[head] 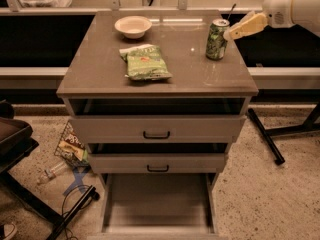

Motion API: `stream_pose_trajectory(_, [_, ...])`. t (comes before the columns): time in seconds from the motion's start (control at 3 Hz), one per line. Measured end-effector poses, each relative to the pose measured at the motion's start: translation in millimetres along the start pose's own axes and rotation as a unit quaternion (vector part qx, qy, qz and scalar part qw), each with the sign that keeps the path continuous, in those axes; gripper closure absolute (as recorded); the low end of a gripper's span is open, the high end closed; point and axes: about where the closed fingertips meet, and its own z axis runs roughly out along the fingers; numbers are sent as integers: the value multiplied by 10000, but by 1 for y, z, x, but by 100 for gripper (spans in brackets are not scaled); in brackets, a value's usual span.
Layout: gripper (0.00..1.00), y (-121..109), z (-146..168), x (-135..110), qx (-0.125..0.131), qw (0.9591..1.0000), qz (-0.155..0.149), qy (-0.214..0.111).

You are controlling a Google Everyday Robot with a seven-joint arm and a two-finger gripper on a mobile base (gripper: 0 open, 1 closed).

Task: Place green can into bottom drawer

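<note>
At the tabletop's (pixel 100 74) far right corner the green can (pixel 217 39) stands upright, the gripper (pixel 233 33) just beside its rim (jaws wide open), and it should probably straddle the can squarely at mid-height before lifting toward the open bottom drawer (pixel 157 209).

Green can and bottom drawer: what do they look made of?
The green can looks like thin metal: a bright silver top above a printed green-and-white label. The bottom drawer looks like matte grey painted metal or laminate; its flat, even floor does not settle which. The gripper is close beside the can's top, on its right in the view.
</note>
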Motion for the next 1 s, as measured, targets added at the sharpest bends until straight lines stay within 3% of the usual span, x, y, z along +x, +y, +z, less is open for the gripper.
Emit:
stream_pose_trajectory(0.33, [0,-10,31,4,-58,9987,205,-468])
stream_pose_trajectory(0.67, [0,-13,54,23,-160,9949,661,-750])
stream_pose_trajectory(1.0, [0,-9,67,39,-265,9896,1136,-839])
